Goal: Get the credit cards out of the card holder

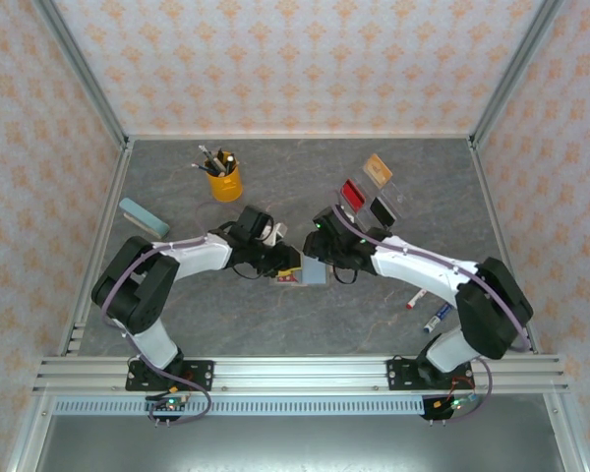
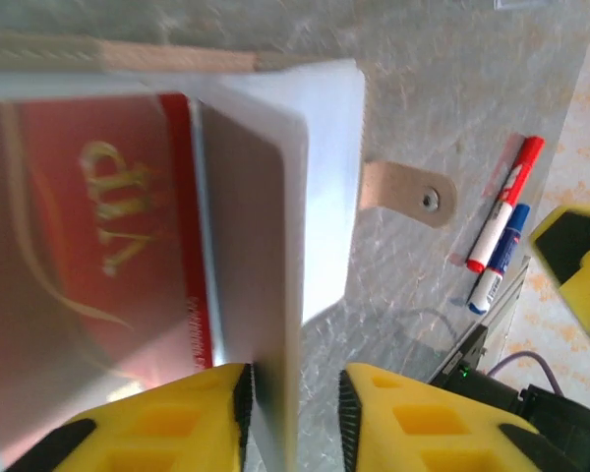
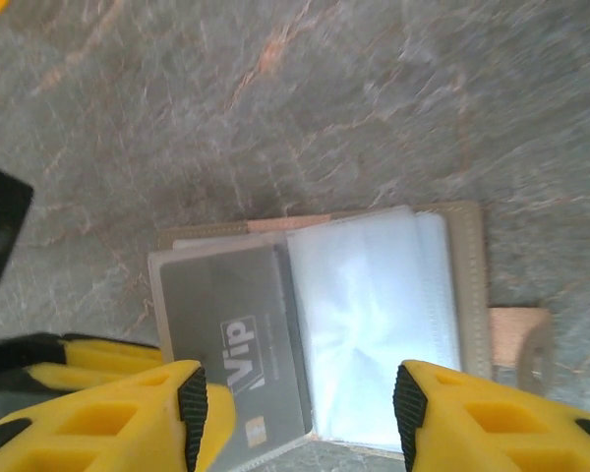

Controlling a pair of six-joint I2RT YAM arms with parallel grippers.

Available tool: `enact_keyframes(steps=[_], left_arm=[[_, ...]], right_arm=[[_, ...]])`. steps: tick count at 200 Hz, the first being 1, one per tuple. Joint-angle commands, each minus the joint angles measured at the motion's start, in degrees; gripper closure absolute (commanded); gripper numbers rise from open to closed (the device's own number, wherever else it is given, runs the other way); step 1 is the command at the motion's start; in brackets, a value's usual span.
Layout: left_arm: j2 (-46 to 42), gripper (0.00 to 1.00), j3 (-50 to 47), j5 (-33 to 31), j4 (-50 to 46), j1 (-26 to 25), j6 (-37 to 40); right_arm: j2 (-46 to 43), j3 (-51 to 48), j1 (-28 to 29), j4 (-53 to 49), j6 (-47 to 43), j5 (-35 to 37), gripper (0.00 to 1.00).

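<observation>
The card holder (image 1: 315, 274) lies open mid-table between both grippers. Its tan cover and strap tab (image 2: 409, 193) rest on the table, with the clear sleeves fanned out. A grey credit card (image 3: 231, 339) marked VIP sits in a left-hand sleeve, and a red credit card (image 2: 88, 246) sits in another. My left gripper (image 2: 295, 403) is open; one upright sleeve page (image 2: 265, 246) stands between its jaws and touches only the left pad. My right gripper (image 3: 300, 403) hangs open above the holder's back edge, holding nothing. Red (image 1: 352, 193), black (image 1: 382, 209) and tan-orange (image 1: 377, 168) cards lie at the back right.
A clear tray (image 1: 399, 196) lies under the loose cards. A yellow cup of pens (image 1: 224, 183) stands at the back, and a light-blue block (image 1: 143, 217) lies at the left. Two markers (image 1: 428, 309) lie near the right arm.
</observation>
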Motion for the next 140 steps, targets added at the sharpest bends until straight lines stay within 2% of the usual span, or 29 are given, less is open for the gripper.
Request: enact_keyframes(steps=[1, 36, 77, 104, 140], left_arm=[[-1.1, 0.61, 2.4, -0.3, 2.0, -1.4, -1.4], [2.3, 0.54, 4.5, -1.2, 2.8, -3.1, -2.8], [3.3, 0.52, 5.7, -3.5, 0.8, -3.0, -3.1], [1.7, 0.57, 5.7, -6.6, -2.0, -2.1, -2.9], [0.2, 0.67, 3.8, -9.8, -4.0, 0.3, -3.5]], right_arm=[[-3.3, -1.9, -0.1, -2.7, 1.6, 7.3, 0.44], [-5.8, -3.1, -0.4, -2.9, 2.1, 9.5, 0.42], [-6.0, -3.0, -0.5, -2.7, 1.4, 8.7, 0.42], [-4.5, -1.9, -0.5, -2.3, -0.3, 5.9, 0.45], [0.8, 0.0, -0.5, -0.8, -1.3, -1.0, 0.58]])
